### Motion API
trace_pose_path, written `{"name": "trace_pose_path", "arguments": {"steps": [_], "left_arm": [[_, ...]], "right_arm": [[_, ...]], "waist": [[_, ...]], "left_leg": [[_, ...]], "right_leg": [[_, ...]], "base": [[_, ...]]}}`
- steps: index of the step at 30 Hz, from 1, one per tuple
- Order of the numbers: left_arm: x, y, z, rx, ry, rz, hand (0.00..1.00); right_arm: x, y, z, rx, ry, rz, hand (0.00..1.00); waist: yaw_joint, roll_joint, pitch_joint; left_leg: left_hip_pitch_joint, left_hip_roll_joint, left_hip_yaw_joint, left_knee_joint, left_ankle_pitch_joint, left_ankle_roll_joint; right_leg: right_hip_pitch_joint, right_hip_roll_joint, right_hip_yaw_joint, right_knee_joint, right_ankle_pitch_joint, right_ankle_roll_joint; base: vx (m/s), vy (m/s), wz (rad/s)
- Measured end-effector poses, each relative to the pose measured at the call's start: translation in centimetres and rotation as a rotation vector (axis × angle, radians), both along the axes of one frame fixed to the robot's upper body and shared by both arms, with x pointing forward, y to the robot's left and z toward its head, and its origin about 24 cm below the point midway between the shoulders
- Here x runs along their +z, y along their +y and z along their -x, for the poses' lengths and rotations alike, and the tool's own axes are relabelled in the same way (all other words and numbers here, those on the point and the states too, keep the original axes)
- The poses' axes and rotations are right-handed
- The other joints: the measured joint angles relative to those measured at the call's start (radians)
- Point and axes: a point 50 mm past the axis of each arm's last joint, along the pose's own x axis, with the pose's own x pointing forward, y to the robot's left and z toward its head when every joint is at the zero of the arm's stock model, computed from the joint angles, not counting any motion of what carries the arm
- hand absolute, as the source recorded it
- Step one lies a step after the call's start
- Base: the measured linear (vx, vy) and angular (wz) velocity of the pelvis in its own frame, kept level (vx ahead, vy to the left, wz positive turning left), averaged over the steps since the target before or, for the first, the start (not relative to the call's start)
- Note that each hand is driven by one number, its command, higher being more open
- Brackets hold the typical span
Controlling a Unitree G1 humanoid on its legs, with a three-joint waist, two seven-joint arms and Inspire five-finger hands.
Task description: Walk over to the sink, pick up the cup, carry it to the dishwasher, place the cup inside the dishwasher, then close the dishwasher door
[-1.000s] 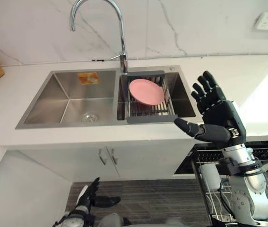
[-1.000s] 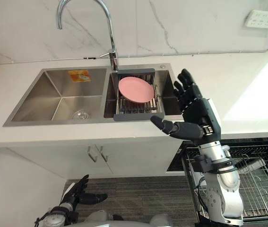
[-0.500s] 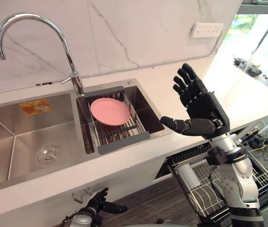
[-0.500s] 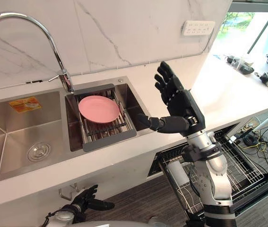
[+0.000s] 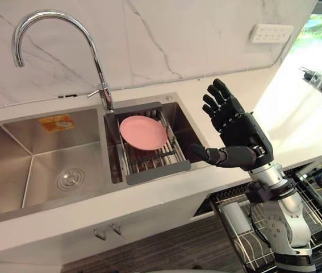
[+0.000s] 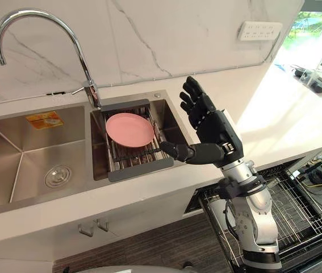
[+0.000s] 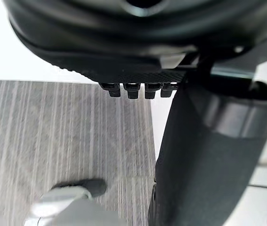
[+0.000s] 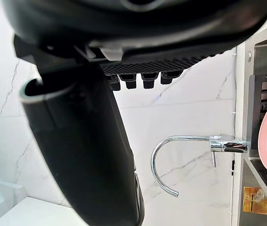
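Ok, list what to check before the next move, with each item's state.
1. Cup in the sink: not ok. None seen in either basin; a pink plate lies on the drain rack.
2. Right hand free: ok. Open, raised beside the sink, holding nothing.
3. Left hand free: ok. Open, above the floor.
4. Cup already loaded: cannot tell. A pale cylinder lies in the dishwasher rack.
5. Dishwasher shut: not ok. Its rack is pulled out.

The stainless-steel double-basin sink (image 5: 19,165) sits sunk in the white desk (image 5: 291,114), to the left. At near right, below the desk edge, the dishwasher's wire rack (image 5: 314,207) stands pulled out. A pale cylindrical cup (image 5: 236,215) lies at its left end.
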Motion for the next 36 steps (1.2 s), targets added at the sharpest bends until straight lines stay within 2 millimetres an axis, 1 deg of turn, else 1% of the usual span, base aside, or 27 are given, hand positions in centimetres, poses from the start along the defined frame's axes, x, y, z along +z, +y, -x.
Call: {"name": "trace_pose_path", "arguments": {"steps": [5, 10, 12, 13, 14, 15, 16, 17, 18, 19, 20, 21, 22, 23, 24, 25, 26, 27, 28, 29, 30, 31, 32, 33, 34, 35, 36], "left_arm": [[0.0, -0.1, -0.2, 0.043, -0.024, -0.012, 1.0], [0.0, -0.2, -0.1, 0.076, -0.02, -0.016, 1.0], [-0.1, -0.4, 0.0, 0.09, -0.021, -0.016, 1.0], [-0.1, -0.4, 0.0, 0.098, -0.023, -0.019, 1.0], [-0.1, -0.4, -0.1, 0.107, -0.028, -0.026, 1.0], [0.0, -0.3, -0.4, 0.116, -0.04, -0.03, 1.0], [0.0, -0.3, -0.5, 0.116, -0.044, -0.03, 1.0], [0.0, -0.4, -0.7, 0.115, -0.052, -0.024, 1.0], [0.0, -0.7, -0.4, 0.119, -0.051, -0.014, 1.0], [-0.1, -1.0, -0.2, 0.121, -0.048, -0.007, 1.0], [-0.3, -1.6, 0.7, 0.131, -0.031, 0.01, 1.0], [-0.4, -1.9, 1.5, 0.138, -0.016, 0.018, 1.0], [-0.6, -2.3, 2.9, 0.146, 0.014, 0.029, 1.0], [-0.6, -2.5, 3.7, 0.146, 0.034, 0.042, 1.0], [-0.7, -2.5, 3.9, 0.144, 0.038, 0.048, 1.0], [-0.7, -2.5, 3.8, 0.128, 0.039, 0.05, 1.0], [-0.7, -2.4, 3.3, 0.099, 0.031, 0.05, 1.0], [-0.6, -2.4, 3.1, 0.073, 0.029, 0.049, 1.0], [-0.6, -2.2, 2.7, 0.04, 0.02, 0.044, 1.0], [-0.5, -2.0, 2.3, 0.01, 0.013, 0.031, 1.0], [-0.3, -1.4, 1.9, -0.012, 0.005, 0.014, 1.0], [-0.1, -0.7, 1.0, -0.036, -0.01, -0.007, 1.0], [0.1, -0.2, 0.1, -0.048, -0.028, -0.02, 1.0], [0.4, 0.2, -1.5, -0.063, -0.057, -0.03, 1.0], [0.5, 0.4, -2.3, -0.069, -0.073, -0.035, 1.0], [0.8, 0.6, -3.7, -0.082, -0.107, -0.043, 1.0], [1.2, 0.8, -4.5, -0.089, -0.131, -0.051, 1.0]], "right_arm": [[-0.1, 0.3, 0.0, 0.004, 0.001, -0.02, 1.0], [-0.3, 0.7, 0.1, 0.036, 0.004, -0.013, 1.0], [-0.4, 1.2, 0.1, 0.063, 0.007, -0.01, 1.0], [-0.5, 1.4, 0.1, 0.073, 0.009, -0.01, 1.0], [-0.5, 1.7, 0.1, 0.089, 0.012, -0.008, 1.0], [-0.6, 1.7, 0.1, 0.094, 0.014, -0.005, 1.0], [-0.6, 1.7, 0.1, 0.092, 0.015, -0.002, 1.0], [-0.5, 1.4, 0.1, 0.084, 0.02, 0.016, 1.0], [-0.5, 1.2, 0.0, 0.077, 0.021, 0.028, 1.0], [-0.4, 1.2, 0.0, 0.075, 0.021, 0.03, 1.0], [-0.3, 1.2, -0.1, 0.076, 0.017, 0.036, 1.0], [-0.3, 1.2, -0.1, 0.077, 0.015, 0.037, 1.0], [-0.5, 1.3, -0.1, 0.08, 0.022, 0.024, 1.0], [-0.5, 1.4, -0.1, 0.078, 0.02, 0.02, 1.0], [-0.5, 1.3, -0.1, 0.074, 0.02, 0.019, 1.0], [-0.5, 1.2, -0.1, 0.064, 0.022, 0.015, 1.0], [-0.6, 1.0, 0.0, 0.051, 0.025, 0.007, 1.0], [-0.7, 0.9, 0.1, 0.045, 0.029, 0.003, 1.0], [-1.1, 0.8, 0.2, 0.038, 0.043, -0.008, 1.0], [-1.5, 0.9, 0.1, 0.041, 0.057, -0.021, 1.0], [-1.9, 1.0, 0.2, 0.041, 0.071, -0.034, 1.0], [-2.2, 1.0, 0.4, 0.04, 0.083, -0.042, 1.0], [-2.3, 1.0, 0.4, 0.044, 0.084, -0.044, 1.0], [-2.3, 1.0, 0.4, 0.048, 0.081, -0.043, 1.0], [-2.3, 1.1, 0.5, 0.049, 0.079, -0.043, 1.0], [-2.3, 1.1, 0.5, 0.051, 0.077, -0.043, 1.0], [-2.1, 1.0, 0.5, 0.047, 0.066, -0.04, 1.0]], "waist": [[-0.001, 0.0, -0.001], [0.0, 0.001, -0.002], [0.008, 0.002, -0.006], [0.014, 0.004, -0.006], [0.019, 0.018, 0.002], [0.018, 0.012, 0.026], [0.017, 0.016, 0.032], [0.021, 0.025, 0.045], [0.041, 0.027, 0.061], [0.052, 0.036, 0.061], [0.064, 0.056, 0.059], [0.068, 0.071, 0.054], [0.073, 0.071, 0.052], [0.072, 0.065, 0.049], [0.072, 0.058, 0.047], [0.064, 0.042, 0.04], [0.053, 0.032, 0.04], [0.049, 0.031, 0.041], [0.04, 0.03, 0.042], [0.027, 0.024, 0.046], [0.016, 0.016, 0.047], [0.011, 0.007, 0.041], [0.009, -0.003, 0.035], [0.008, -0.009, 0.032], [0.008, -0.01, 0.033], [0.007, -0.021, 0.029], [-0.002, -0.031, 0.03]], "left_leg": [[0.001, -0.005, -0.018, -0.024, 0.022, -0.001], [0.002, -0.007, -0.054, -0.028, 0.033, -0.003], [-0.011, -0.008, -0.076, -0.02, 0.036, -0.003], [-0.032, -0.003, -0.084, 0.004, 0.025, -0.007], [-0.071, 0.014, -0.096, 0.071, -0.002, -0.012], [-0.139, 0.042, -0.051, 0.222, -0.011, -0.017], [-0.157, 0.054, -0.031, 0.266, -0.011, -0.017], [-0.208, 0.09, 0.029, 0.392, -0.011, -0.021], [-0.238, 0.103, 0.043, 0.457, -0.027, -0.069], [-0.242, 0.099, 0.037, 0.436, -0.039, -0.084], [-0.237, 0.09, 0.029, 0.335, -0.033, -0.08], [-0.229, 0.09, 0.033, 0.277, -0.015, -0.047], [-0.202, 0.074, 0.056, 0.239, -0.009, 0.014], [-0.185, 0.054, 0.078, 0.198, -0.002, 0.019], [-0.176, 0.042, 0.087, 0.173, 0.005, 0.021], [-0.16, 0.013, 0.096, 0.125, 0.017, 0.027], [-0.14, -0.012, 0.096, 0.088, 0.024, 0.041], [-0.126, -0.02, 0.096, 0.07, 0.028, 0.045], [-0.094, -0.029, 0.096, 0.034, 0.047, 0.052], [-0.063, -0.03, 0.093, 0.017, 0.062, 0.068], [-0.042, -0.027, 0.083, 0.012, 0.065, 0.068], [-0.033, -0.022, 0.078, 0.016, 0.069, 0.061], [-0.033, -0.016, 0.069, 0.018, 0.071, 0.058], [-0.036, -0.003, 0.054, 0.019, 0.073, 0.054], [-0.035, 0.006, 0.044, 0.021, 0.073, 0.048], [-0.035, 0.017, 0.034, 0.028, 0.07, 0.029], [-0.029, 0.02, 0.017, 0.034, 0.043, -0.016]], "right_leg": [[0.001, -0.002, -0.016, -0.003, 0.0, 0.0], [0.03, -0.002, -0.051, -0.015, 0.0, 0.0], [0.033, -0.002, -0.073, -0.015, -0.004, -0.004], [0.031, 0.001, -0.079, -0.014, -0.007, -0.007], [0.03, 0.014, -0.096, -0.002, -0.018, -0.015], [0.051, 0.009, -0.139, 0.011, -0.038, -0.027], [0.055, 0.01, -0.152, 0.014, -0.041, -0.028], [0.074, 0.011, -0.182, 0.024, -0.052, -0.034], [0.089, 0.008, -0.192, 0.024, -0.064, -0.037], [0.089, 0.005, -0.19, 0.028, -0.068, -0.035], [0.081, 0.002, -0.182, 0.035, -0.074, -0.024], [0.071, 0.006, -0.175, 0.041, -0.079, -0.017], [0.065, -0.004, -0.144, 0.048, -0.083, -0.011], [0.054, -0.022, -0.123, 0.065, -0.085, -0.006], [0.041, -0.036, -0.115, 0.081, -0.087, -0.003], [0.007, -0.068, -0.107, 0.138, -0.113, 0.008], [-0.032, -0.1, -0.104, 0.236, -0.148, 0.012], [-0.061, -0.119, -0.101, 0.313, -0.167, 0.007], [-0.13, -0.156, -0.086, 0.486, -0.186, -0.019], [-0.17, -0.179, -0.065, 0.592, -0.197, -0.036], [-0.178, -0.183, -0.058, 0.627, -0.211, -0.055], [-0.187, -0.183, -0.06, 0.607, -0.218, -0.065], [-0.194, -0.177, -0.067, 0.559, -0.218, -0.066], [-0.199, -0.161, -0.074, 0.469, -0.216, -0.068], [-0.2, -0.15, -0.073, 0.422, -0.21, -0.068], [-0.197, -0.129, -0.057, 0.324, -0.149, -0.077], [-0.186, -0.121, -0.025, 0.282, -0.017, -0.013]], "base": [[-0.06, -0.044, 0.1], [-0.07, -0.051, 0.21], [-0.06, -0.038, 0.3], [-0.08, -0.054, 0.36], [-0.08, -0.047, 0.67], [-0.09, -0.05, 0.71], [-0.1, -0.033, 0.87], [-0.1, -0.007, 0.62], [-0.1, 0.015, 0.48], [-0.06, 0.052, 0.07], [-0.05, 0.059, -0.15], [-0.03, 0.088, -0.34], [0.02, 0.101, -0.43], [0.05, 0.094, -0.43], [0.09, 0.101, -0.26], [0.13, 0.092, -0.05], [0.14, 0.088, 0.02], [0.15, 0.074, 0.06], [0.16, 0.064, 0.05], [0.17, 0.038, 0.16], [0.23, -0.047, 0.25], [0.2, -0.1, 0.3], [0.23, -0.169, 0.3], [0.15, -0.162, 0.26], [0.16, -0.21, 0.26], [0.13, -0.207, 0.26], [0.11, -0.196, 0.25]]}}
